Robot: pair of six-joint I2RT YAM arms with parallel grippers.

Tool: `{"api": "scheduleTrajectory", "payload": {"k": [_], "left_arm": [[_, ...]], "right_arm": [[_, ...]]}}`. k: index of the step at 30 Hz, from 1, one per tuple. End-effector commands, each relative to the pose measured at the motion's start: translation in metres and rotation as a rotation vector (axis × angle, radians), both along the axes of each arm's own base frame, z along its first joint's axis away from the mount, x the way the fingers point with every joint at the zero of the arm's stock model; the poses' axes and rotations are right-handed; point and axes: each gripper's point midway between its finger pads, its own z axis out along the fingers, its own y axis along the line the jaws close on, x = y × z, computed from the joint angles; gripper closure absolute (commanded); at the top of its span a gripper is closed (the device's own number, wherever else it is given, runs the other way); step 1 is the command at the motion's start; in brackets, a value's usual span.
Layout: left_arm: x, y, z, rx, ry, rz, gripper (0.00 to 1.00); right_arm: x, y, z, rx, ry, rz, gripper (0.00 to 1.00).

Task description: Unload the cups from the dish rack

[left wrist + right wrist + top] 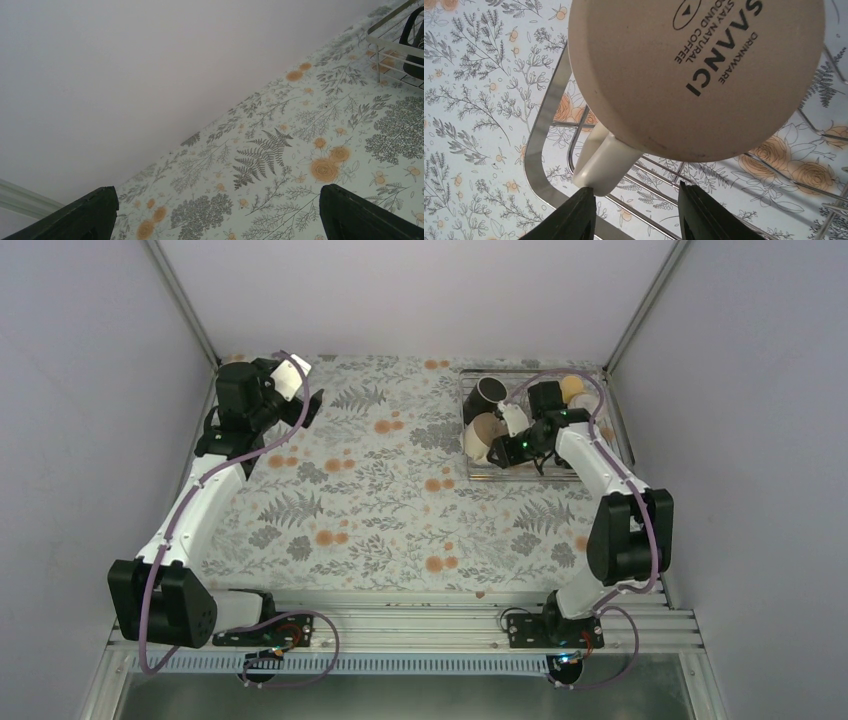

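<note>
Rack (541, 150) sits under the right gripper (635, 197). A beige mug (699, 75) lies in it, base toward the fingers. Its handle (604, 165) is just ahead of the half-spread jaws and off to one side, nothing pinched. Risk: closing off-centre could clip only the handle's edge, so the mug twists, slips, or snags the tines and drags the rack. Left gripper (217, 192) is spread wide and empty, rack well off to its side. Plain pale walls (420, 290) on three sides; flat floral cloth (380, 500) covers the table.
</note>
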Motion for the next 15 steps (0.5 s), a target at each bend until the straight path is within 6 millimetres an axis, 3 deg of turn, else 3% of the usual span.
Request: {"api": "scheduleTrajectory", "payload": {"k": [1,11,15], "left_arm": [[-0.002,-0.005,0.0,0.012,-0.007,-0.031,0.0],[-0.003,-0.008,-0.004,0.009,0.0,-0.049,0.0],[-0.005,-0.008,-0.002,0.005,-0.003,-0.048,0.0]], "right_arm": [[0.006,0.007,0.006,0.054,0.016,-0.012,0.56],[0.008,0.018,0.017,0.11,0.021,0.014,0.55],[0.017,0.013,-0.004,0.056,0.053,-0.003,0.56]]}}
